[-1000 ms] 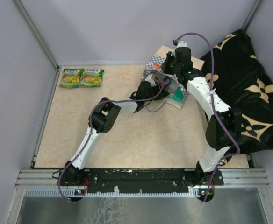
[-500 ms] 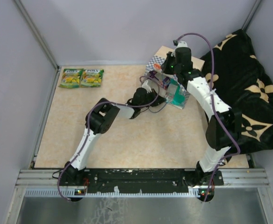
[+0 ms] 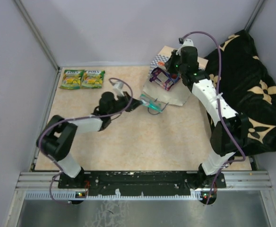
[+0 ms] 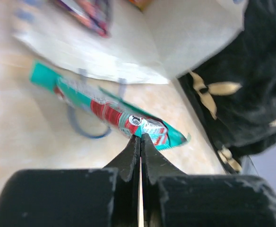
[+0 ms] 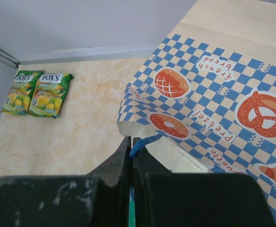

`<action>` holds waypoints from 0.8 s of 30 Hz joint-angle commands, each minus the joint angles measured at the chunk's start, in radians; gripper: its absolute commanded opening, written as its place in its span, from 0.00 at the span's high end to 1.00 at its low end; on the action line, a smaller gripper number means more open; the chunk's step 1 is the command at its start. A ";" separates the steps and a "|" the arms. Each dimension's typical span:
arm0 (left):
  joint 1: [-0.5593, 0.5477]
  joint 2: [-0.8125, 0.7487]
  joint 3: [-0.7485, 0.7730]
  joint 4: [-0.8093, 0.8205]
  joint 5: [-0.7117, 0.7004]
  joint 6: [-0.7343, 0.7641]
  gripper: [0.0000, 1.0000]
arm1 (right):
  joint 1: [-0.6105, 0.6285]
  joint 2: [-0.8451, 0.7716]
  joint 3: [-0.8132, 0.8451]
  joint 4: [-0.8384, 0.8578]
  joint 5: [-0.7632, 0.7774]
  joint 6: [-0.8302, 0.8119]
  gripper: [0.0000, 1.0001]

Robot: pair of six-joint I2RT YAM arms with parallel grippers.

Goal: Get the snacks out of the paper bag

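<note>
My left gripper is shut on a teal FOX'S pouch and holds it just outside the mouth of the paper bag. In the left wrist view the fingertips pinch the teal pouch by its edge. My right gripper is shut on the bag's blue cord handle and holds the checkered bag up by it. A purple pouch shows in the bag's mouth. Two green-yellow pouches lie at the far left, and they also show in the right wrist view.
A black cloth with tan flowers is heaped at the right, against the bag; it shows in the left wrist view too. A loose blue cord loop lies on the table under the teal pouch. Grey walls close the back and sides.
My left gripper has drawn back to the left out of the bag with the teal pouch in it, its arm swinging left. My right gripper still holds the bag's handle, slightly higher.
</note>
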 commanded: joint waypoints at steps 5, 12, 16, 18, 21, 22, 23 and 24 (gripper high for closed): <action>0.329 -0.514 -0.167 -0.404 -0.193 0.029 1.00 | -0.014 -0.087 -0.012 0.129 -0.046 0.024 1.00; 0.355 -0.771 -0.118 -0.712 -0.512 -0.029 1.00 | -0.014 -0.080 -0.004 0.121 -0.048 0.016 1.00; 0.355 -0.834 -0.098 -0.795 -0.662 0.054 1.00 | -0.014 -0.075 -0.007 0.131 -0.067 0.024 1.00; 0.355 -0.832 -0.104 -0.797 -0.739 0.089 1.00 | -0.014 -0.071 -0.010 0.140 -0.081 0.034 1.00; 0.355 -0.780 -0.125 -0.714 -0.772 0.217 1.00 | -0.014 -0.055 -0.003 0.147 -0.110 0.050 1.00; 0.355 -0.754 -0.122 -0.698 -0.774 0.257 1.00 | -0.014 -0.052 0.003 0.143 -0.116 0.053 1.00; 0.355 -0.722 -0.116 -0.687 -0.779 0.293 1.00 | -0.013 -0.049 0.007 0.141 -0.118 0.052 1.00; 0.355 -0.673 -0.099 -0.682 -0.782 0.330 1.00 | -0.013 -0.046 0.010 0.139 -0.119 0.054 1.00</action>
